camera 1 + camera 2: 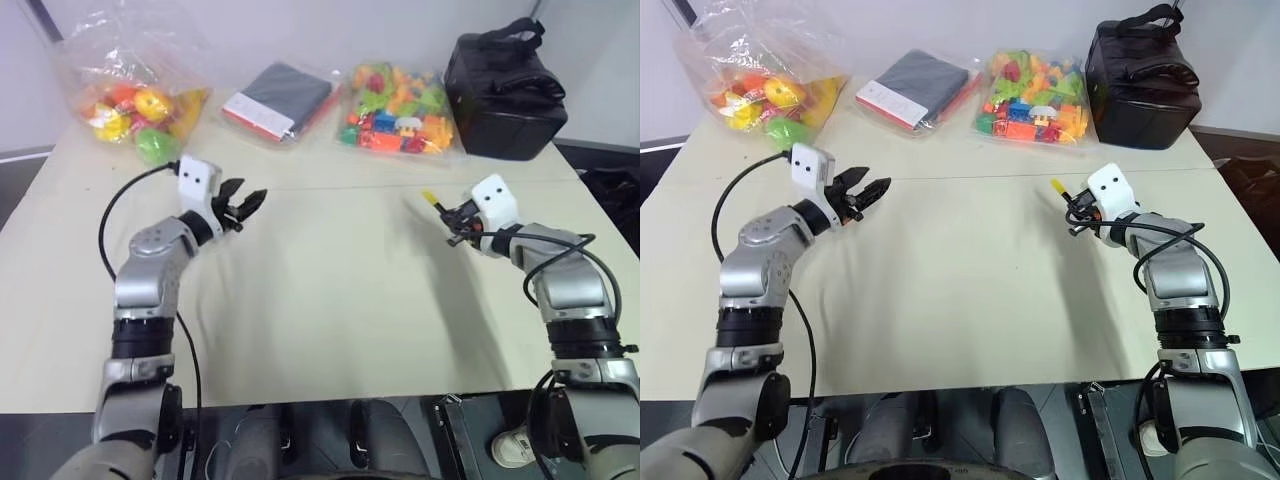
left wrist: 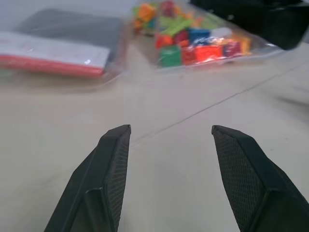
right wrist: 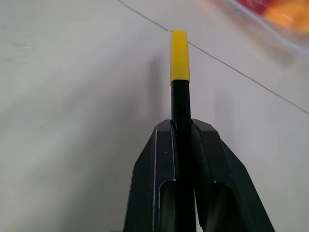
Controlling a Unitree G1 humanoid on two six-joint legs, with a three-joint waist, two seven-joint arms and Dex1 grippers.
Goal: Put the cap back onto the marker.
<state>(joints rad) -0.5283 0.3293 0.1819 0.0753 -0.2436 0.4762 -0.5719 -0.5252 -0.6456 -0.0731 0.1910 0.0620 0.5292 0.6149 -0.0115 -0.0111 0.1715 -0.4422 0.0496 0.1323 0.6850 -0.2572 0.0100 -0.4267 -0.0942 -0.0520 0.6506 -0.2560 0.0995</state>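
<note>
Hiding most of the marker (image 3: 181,104), right gripper's (image 3: 182,126) fingers.

table (image 1: 330,330): bears everything below; landmark for all places is the bag of building blocks (image 1: 400,108) at its far edge.
flat packet (image 1: 278,100): just left of the bag of building blocks, on the table's far edge.
bag of toy fruit (image 1: 135,100): well left of the bag of building blocks, past the flat packet.
case (image 1: 505,90): just right of the bag of building blocks.
left gripper (image 1: 243,206): nearer than the bag of building blocks and to its left, above the table.
right gripper (image 1: 452,222): nearer than the bag of building blocks, slightly to its right.
marker (image 3: 181,104): between the right gripper's fingers, its cap (image 3: 179,57) on the end toward the bag of building blocks.
</note>
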